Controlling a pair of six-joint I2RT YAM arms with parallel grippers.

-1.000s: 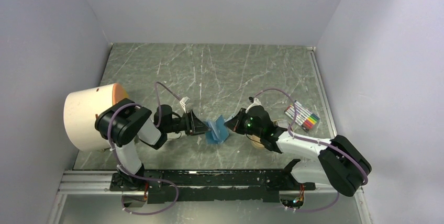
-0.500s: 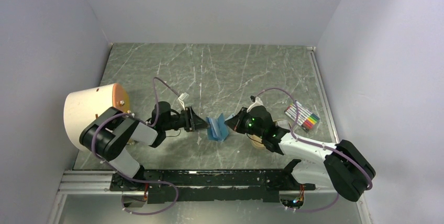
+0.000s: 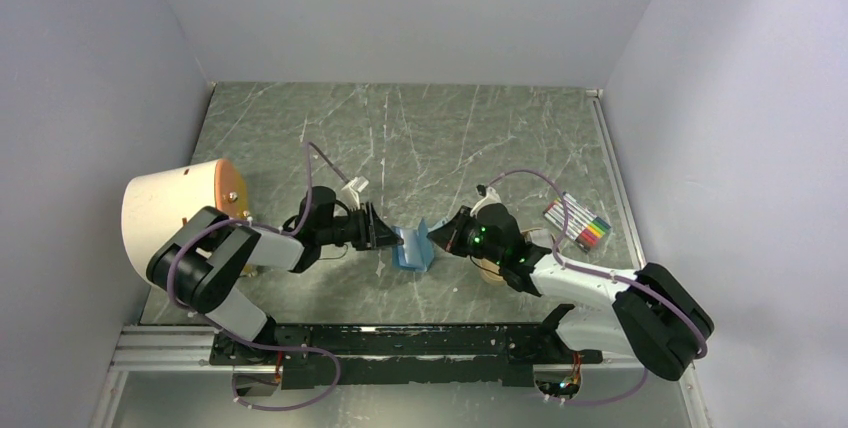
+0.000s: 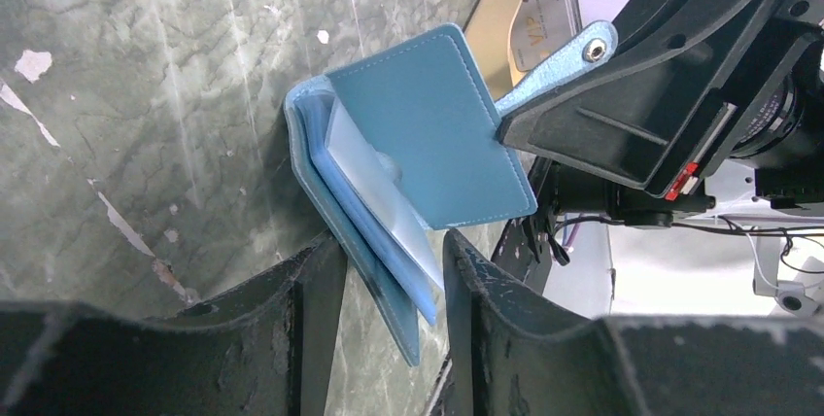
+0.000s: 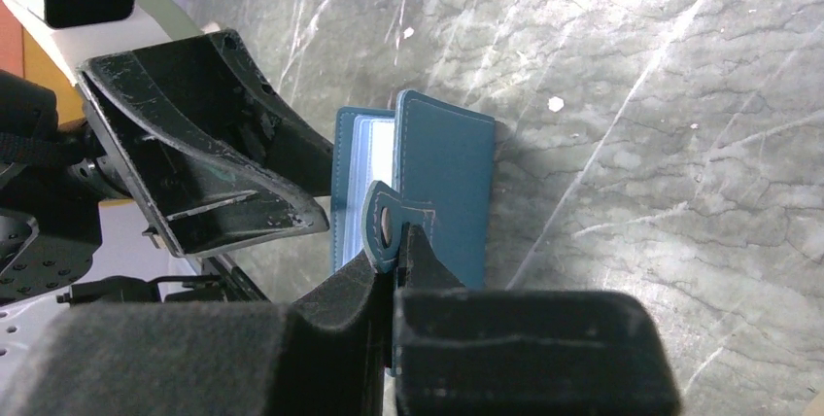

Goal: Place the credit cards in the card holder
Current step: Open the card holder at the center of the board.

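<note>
So the card holder [image 4: 428,134] is about the middle of the table [image 3: 450,138], up on its edge and fanned open like a little book. The teal covers are apart and the clear sleeves show between them. The right fingers [image 5: 335,294] are pinched tight on the snap tab [image 5: 381,226], pulling the front cover one way. The left fingers [image 4: 311,299] come in from the other side at a middling gap. They straddle the back cover and sleeves, and look to be just sitting around that stack, still closing, rather than clamped onto it.

My read: this is the hold-it-open step, and neither arm has a card. The credit cards [image 4: 550,6] look to be on the tan tray [image 4: 497,22] just behind the right arm; I can make out at least one with print on it. The next move needs one arm to let go and fetch a card without the holder flopping shut or tipping over. Then it has to line a thin edge up with a sleeve mouth. Fiddly.

Hard to see: from overhead the tray is mostly buried under the right arm, so I can't count the cards. I also can't tell if any sleeve already has a card in it. The pack of markers [image 3: 578,222] sits off by the right edge.
</note>
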